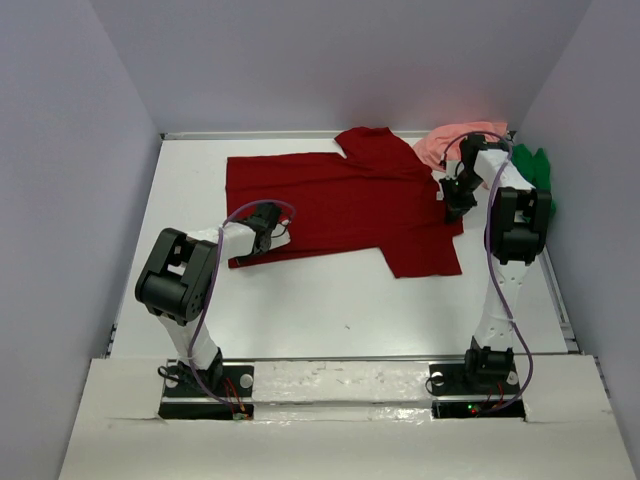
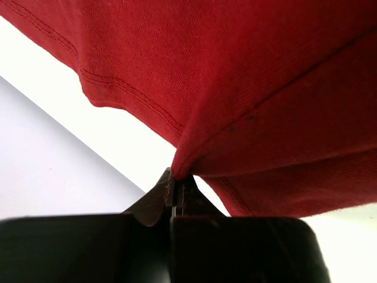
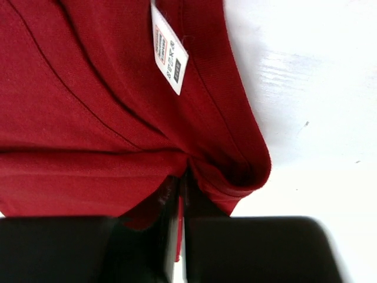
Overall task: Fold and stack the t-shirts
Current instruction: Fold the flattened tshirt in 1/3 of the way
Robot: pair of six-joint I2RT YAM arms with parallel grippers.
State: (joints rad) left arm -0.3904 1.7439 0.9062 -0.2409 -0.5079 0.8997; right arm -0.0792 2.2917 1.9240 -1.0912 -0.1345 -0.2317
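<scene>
The dark red t-shirt [image 1: 340, 205] lies flat on the table [image 1: 330, 300], probably soft and limp, best held at its edges. The left gripper [image 2: 177, 191] pinches its hem corner [image 2: 184, 162], the right gripper [image 3: 180, 191] its collar [image 3: 235, 141]. The right wrist view shows its label [image 3: 169, 56], only the top view its sleeves [image 1: 425, 255]

White links [image 1: 492, 300], black joints [image 1: 178, 275], purple cables [image 1: 205, 320], black bases [image 1: 205, 392].

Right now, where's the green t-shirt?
Top view, far right: the green t-shirt lies bunched just right of the right arm, next to the pink t-shirt.
</scene>
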